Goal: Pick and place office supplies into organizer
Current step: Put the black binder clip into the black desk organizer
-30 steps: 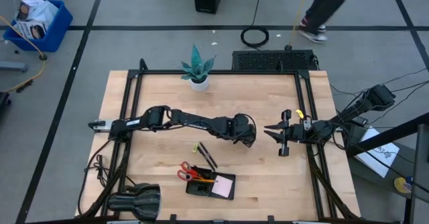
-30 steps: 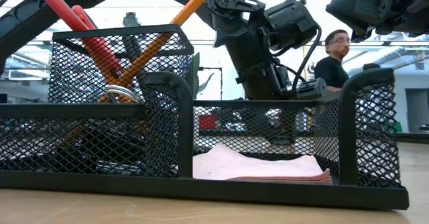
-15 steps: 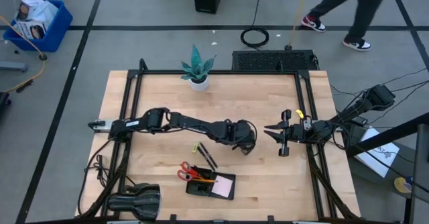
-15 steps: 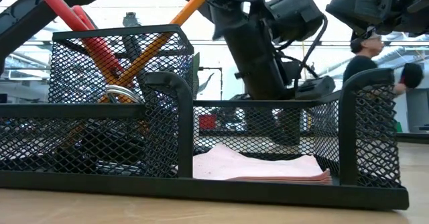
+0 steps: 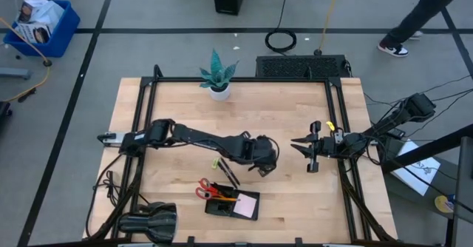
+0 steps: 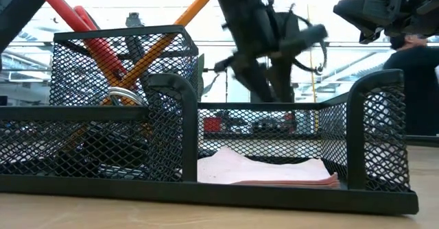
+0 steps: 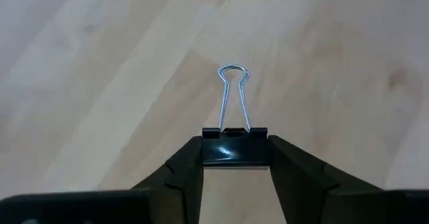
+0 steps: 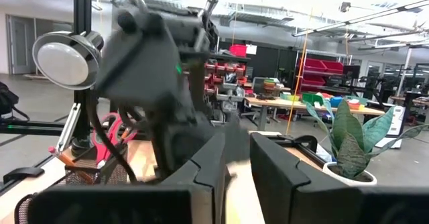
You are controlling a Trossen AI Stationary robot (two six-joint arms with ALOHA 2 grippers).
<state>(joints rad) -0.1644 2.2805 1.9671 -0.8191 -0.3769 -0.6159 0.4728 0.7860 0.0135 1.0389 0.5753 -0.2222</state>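
Left gripper (image 7: pixel 235 158): pinching the black binder clip (image 7: pixel 234 146) by its body, one dark finger on each side; the clip's silver wire handles point forward over bare wood
Left arm: reaches from the table's left edge across to the middle, its wrist (image 5: pixel 263 157) just above and to the right of the organizer in the high view
Right gripper (image 5: pixel 301 145): fingers close together with a narrow gap between them, nothing seen in them; it hangs above the table near the right rail, well apart from the organizer, pointing toward the left arm
Organizer (image 5: pixel 221 209): black mesh tray near the front edge of the table, left of centre; the low view shows a taller cup section on one side and a low open section on the other
Scissors (image 5: pixel 202 191): red handles stick out of the organizer's left end, leaning out of the tall mesh section in the low view
Orange pencil (image 6: pixel 184 14): leans in the tall section beside the scissors
Note pad (image 5: pixel 247 202): pale pink, lying flat in the organizer's low section
Black pens (image 5: pixel 228 172): lying on the wood just behind the organizer, between it and the left wrist
Yellow piece (image 5: pixel 216 162): small, on the wood beside the upper ends of the pens
Potted plant (image 5: pixel 218 75): at the far edge of the table
Black lamp-like cylinder (image 5: pixel 148 222): at the front left corner
Person (image 5: pixel 414 14): legs on the floor beyond the table's far right
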